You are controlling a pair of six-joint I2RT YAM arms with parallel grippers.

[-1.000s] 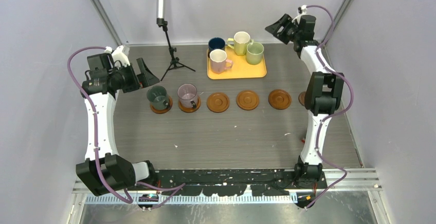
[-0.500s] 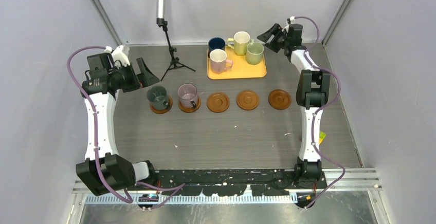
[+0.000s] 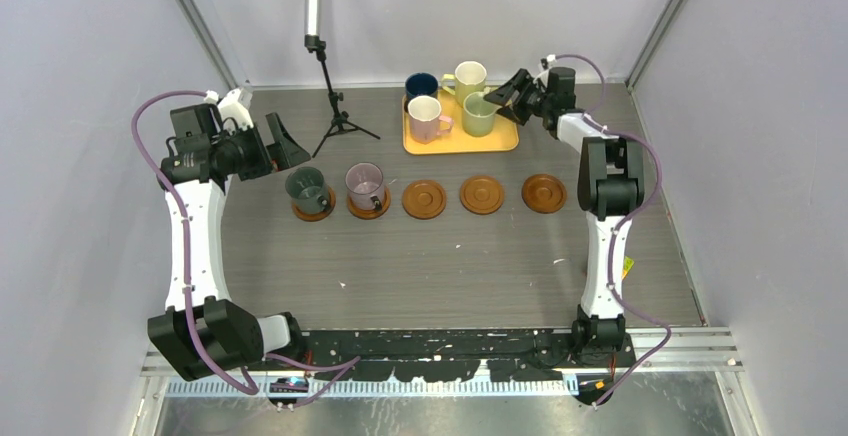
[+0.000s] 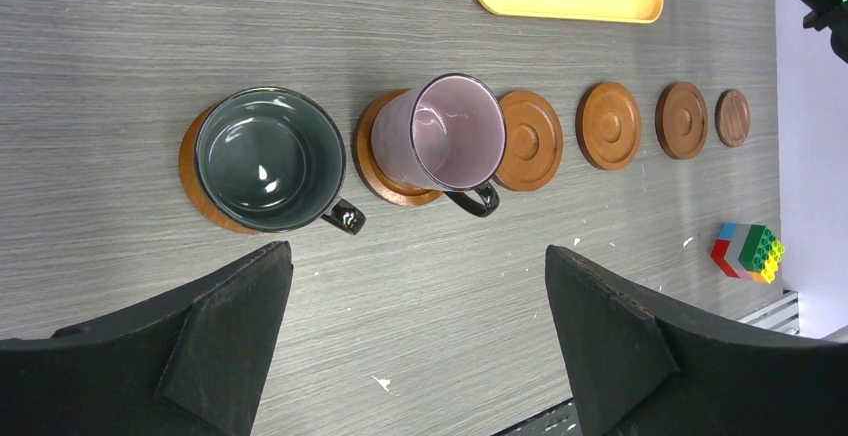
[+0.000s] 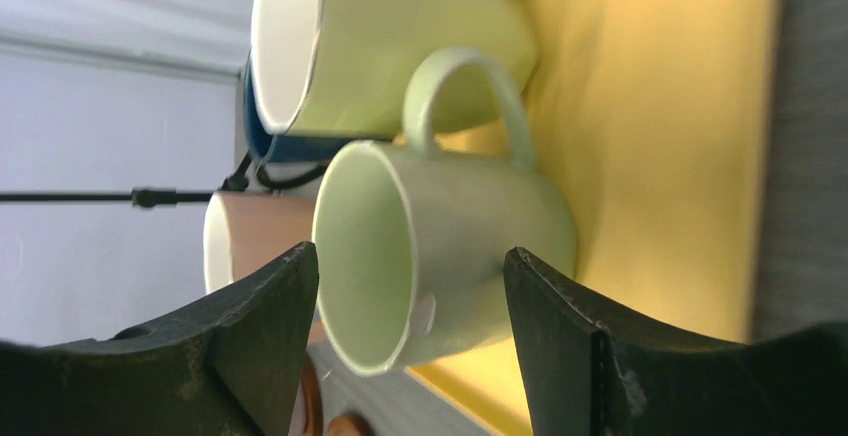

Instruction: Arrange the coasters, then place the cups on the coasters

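Mugs first: we see the light green ceramic mug [image 5: 450, 246] standing on the rectangular yellow-orange tray [image 3: 460, 139], against the parted fingers of the right pincer [image 5: 408, 261], not clamped. The pale yellow mug [image 3: 470, 78], navy mug [image 3: 420, 84] and pink mug [image 3: 425, 114] stand beside it. The left pincer [image 4: 417, 254] gapes empty above the grey tabletop [image 3: 400, 266]. The dark green mug [image 4: 268, 156] and mauve mug [image 4: 445, 136] sit on round brown wooden coasters [image 4: 200, 191]; four bare coasters [image 4: 608, 124] continue the row.
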